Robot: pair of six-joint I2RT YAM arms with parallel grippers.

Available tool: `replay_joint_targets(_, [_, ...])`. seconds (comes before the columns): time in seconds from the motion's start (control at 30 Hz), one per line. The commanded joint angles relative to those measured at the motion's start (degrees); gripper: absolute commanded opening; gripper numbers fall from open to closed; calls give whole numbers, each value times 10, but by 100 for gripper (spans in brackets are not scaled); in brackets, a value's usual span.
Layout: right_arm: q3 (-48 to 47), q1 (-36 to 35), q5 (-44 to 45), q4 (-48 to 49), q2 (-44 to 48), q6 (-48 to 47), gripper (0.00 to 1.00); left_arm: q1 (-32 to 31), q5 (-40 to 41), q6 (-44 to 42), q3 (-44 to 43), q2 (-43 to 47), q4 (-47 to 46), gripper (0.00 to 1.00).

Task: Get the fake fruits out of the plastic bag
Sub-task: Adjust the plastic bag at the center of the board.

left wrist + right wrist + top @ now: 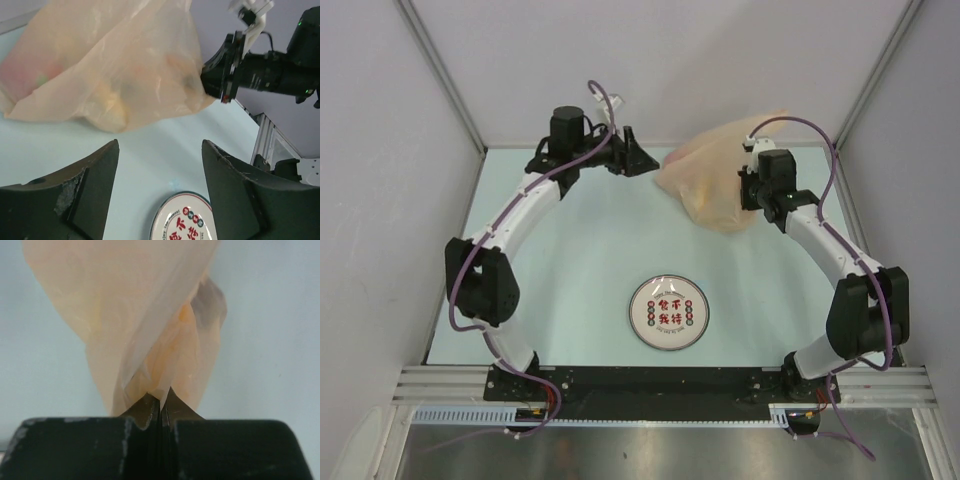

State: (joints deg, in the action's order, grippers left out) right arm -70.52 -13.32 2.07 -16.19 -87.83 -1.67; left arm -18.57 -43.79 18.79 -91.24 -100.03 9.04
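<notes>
The pale-orange plastic bag (715,170) lies at the back right of the table, also in the left wrist view (110,65) and the right wrist view (145,325). Fake fruits show only as dim shapes through it: a reddish one with a green tip (30,75) and yellowish ones (112,102). My right gripper (748,190) is shut on a fold of the bag (161,399) at its right side. My left gripper (642,160) is open and empty, just left of the bag, its fingers (90,185) apart from it.
A round white plate with red characters (668,313) lies at the table's middle front, also in the left wrist view (185,220). White walls with metal posts enclose the table at the back and both sides.
</notes>
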Motion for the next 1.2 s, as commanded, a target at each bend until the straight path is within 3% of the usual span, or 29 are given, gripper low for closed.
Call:
replay_joint_targets(0.0, [14,9,-10,-23,69,43,0,-25,-1,-6,-100,-23,-38,73])
replay_joint_targets(0.27, [17,128,-58,-95,84,127,0,-58,21,-44,-205,-153,-56,80])
replay_joint_targets(0.4, [18,166,-92,-113,75,143,0,-91,41,-134,-322,-240,-25,83])
replay_joint_targets(0.5, [18,173,-105,-115,73,149,0,-110,79,-144,-398,-314,-38,86])
replay_joint_targets(0.7, [18,173,-135,-126,83,138,0,-140,144,-183,-434,-370,-54,89])
replay_joint_targets(0.97, [23,159,-160,-174,90,123,0,-158,314,-240,-445,-431,-77,88])
replay_joint_targets(1.07, [26,158,-162,-173,92,125,0,-158,311,-276,-443,-437,-60,67])
replay_joint_targets(1.1, [26,157,-162,-168,90,127,0,-155,305,-284,-433,-432,-43,51])
replay_joint_targets(1.17, [26,154,-163,-159,85,132,0,-152,283,-285,-423,-417,-16,29])
